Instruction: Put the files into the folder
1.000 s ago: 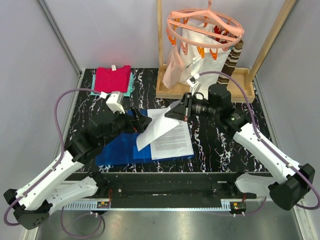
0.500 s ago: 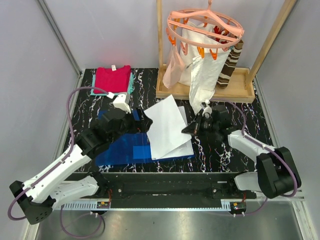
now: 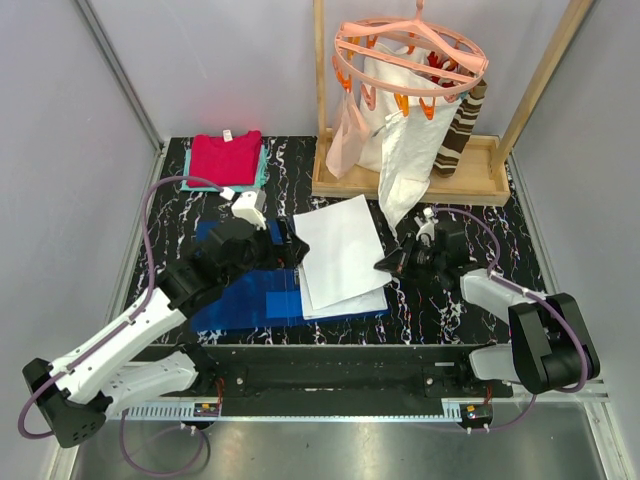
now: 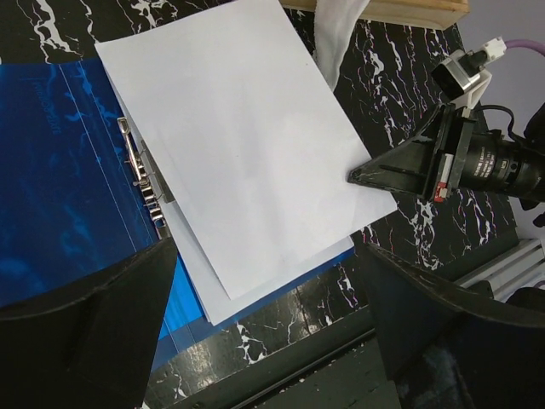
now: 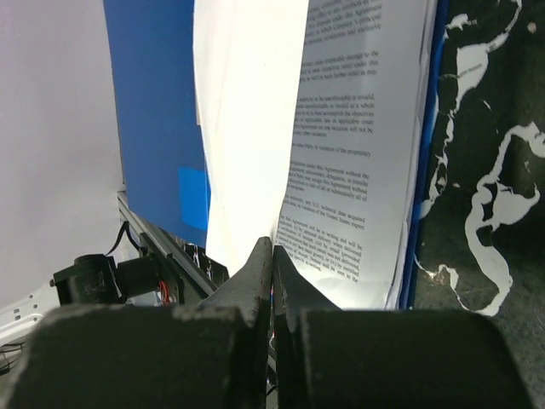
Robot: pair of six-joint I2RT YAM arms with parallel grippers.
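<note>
The blue folder [image 3: 235,300] lies open on the black marble table. The white files [image 3: 340,250] lie on its right half, next to the metal clip [image 4: 145,183]. My right gripper [image 3: 383,265] is shut on the right edge of the top sheet [image 5: 247,128] and holds that edge slightly raised. Under it lies a printed sheet [image 5: 358,170] flat on the folder [image 5: 153,111]. My left gripper [image 3: 290,248] hovers open and empty over the folder's middle. In the left wrist view its fingers straddle the files [image 4: 247,145] and the folder [image 4: 60,170] from above.
A red cloth on a teal one [image 3: 226,157] lies at the back left. A wooden rack [image 3: 400,185] at the back right carries an orange peg hanger [image 3: 410,50] with white garments [image 3: 405,170] hanging down close to the files' far corner.
My right gripper has come down and drawn back to the right, and the lifted sheet now lies much flatter over the folder. My left gripper has come down slightly over the folder's middle.
</note>
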